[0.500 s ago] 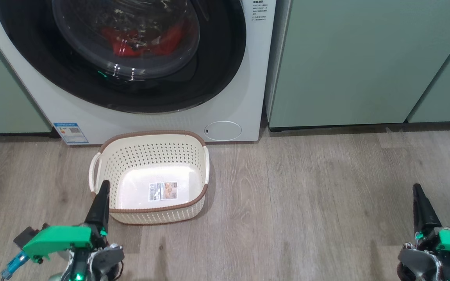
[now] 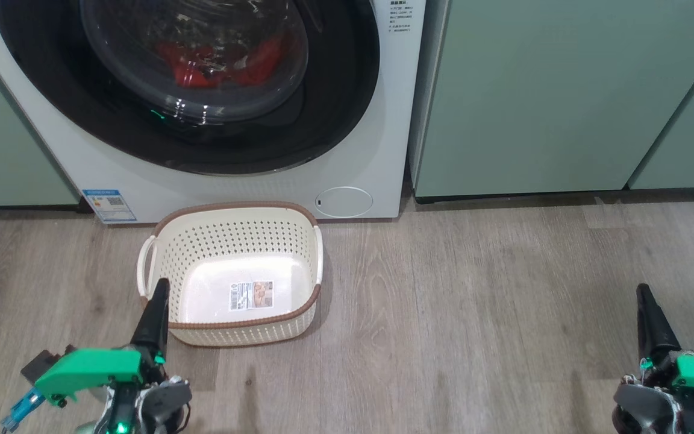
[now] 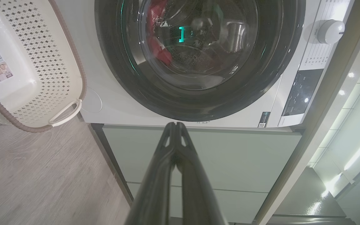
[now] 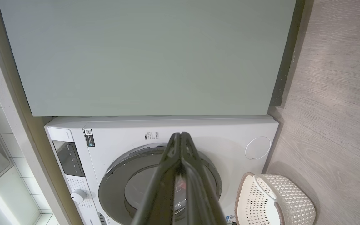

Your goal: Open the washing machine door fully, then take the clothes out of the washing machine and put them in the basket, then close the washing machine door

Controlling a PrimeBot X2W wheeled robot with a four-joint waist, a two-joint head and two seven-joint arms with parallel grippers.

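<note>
**Door closed, clothes in the drum, both grippers holding nothing**

The washer (image 2: 383, 157) stands between pale green cabinets (image 2: 564, 90), on a grey wood floor (image 2: 473, 313). Its door (image 2: 347, 72) sits closed against the front, the black rim flush all round. Behind the clear window the red clothes (image 2: 202, 63) lie low in the drum. In the left wrist view they show as a red patch (image 3: 159, 51) on one side of the glass.

The basket (image 2: 232, 208) stands on the floor just in front of the washer, below the door. Its far rim is near the small round panel (image 2: 344, 202). A label sticker (image 2: 252, 295) lies flat on its bottom. A blue label (image 2: 109, 205) sits at the washer's lower corner, left of the basket.

The left gripper (image 2: 160, 288) is at the lower left of the head view, pointing up the picture. Its jaws are pressed together with nothing between them. The tip overlaps the basket's near left rim in that view; whether it touches cannot be told. In its own wrist view the left gripper (image 3: 176, 126) again shows its jaws meeting at the tip, which lies over a cabinet front just beside the washer.

The right gripper (image 2: 643, 292) is at the lower right, over bare floor, well apart from the basket and the washer. Its jaws are likewise closed tight on nothing. In the right wrist view its tip (image 4: 181, 136) lies over the washer's white front, at the edge of the door.
</note>
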